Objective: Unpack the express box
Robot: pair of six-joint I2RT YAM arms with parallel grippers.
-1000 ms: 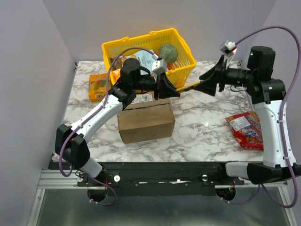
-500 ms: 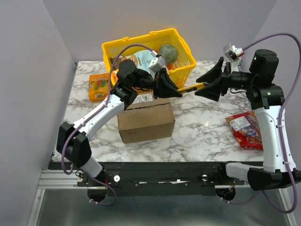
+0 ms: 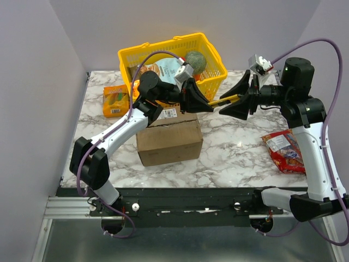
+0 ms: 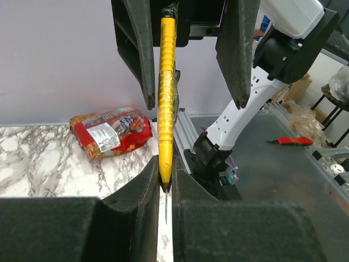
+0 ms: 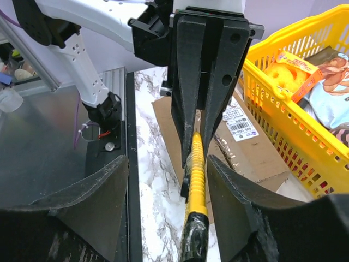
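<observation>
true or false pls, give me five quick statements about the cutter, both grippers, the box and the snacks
1. The left gripper is shut on the yellow cutter. True.
2. The right gripper is clamped on the cutter too. False: its jaws stand open on either side of the cutter's far end.
3. The cardboard box has its flaps standing open. False: the flaps lie shut, with the label on top.
4. The red snack bag lies in the yellow basket. False: it lies on the table, by the right arm.
5. The small orange box lies in the basket. True.
</observation>
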